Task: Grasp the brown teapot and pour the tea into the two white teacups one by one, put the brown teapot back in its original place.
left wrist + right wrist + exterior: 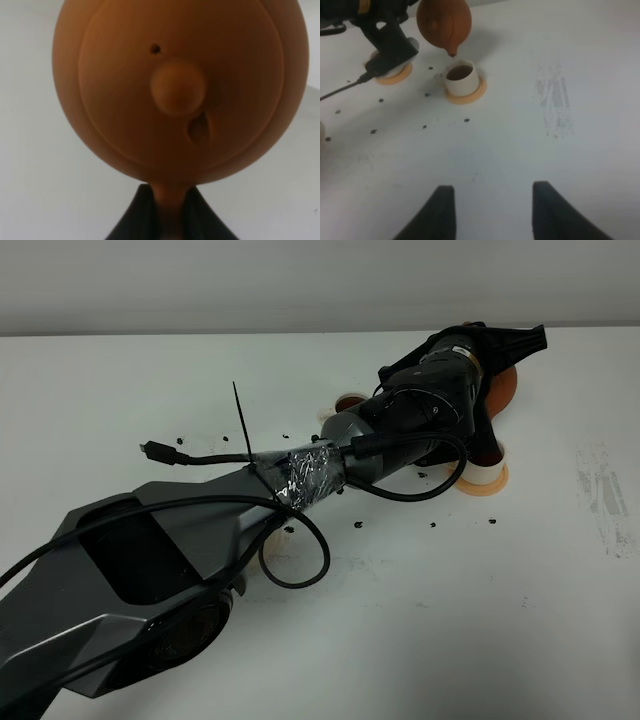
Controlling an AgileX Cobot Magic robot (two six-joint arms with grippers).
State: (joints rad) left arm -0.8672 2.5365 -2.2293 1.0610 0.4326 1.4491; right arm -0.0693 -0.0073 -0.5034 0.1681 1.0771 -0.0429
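Left wrist view: the left tool (169, 212) is clenched on the loop handle of the squat reddish-brown clay teapot (175, 85), lid and knob filling the frame. The clay looks hard, brittle and weighty with liquid, so the handle seems the only sound hold. In the right wrist view the teapot hangs tipped at upper left, spout just above a small cream-white teacup (461, 78) on its orange coaster (465, 94), dark tea (459, 72) inside. A second coaster (393, 75) sits behind the arm. Dark specks (466, 120) dot the white tabletop (555, 65). The right tool (490, 212) idles low in the frame, its dark fingers apart and empty.
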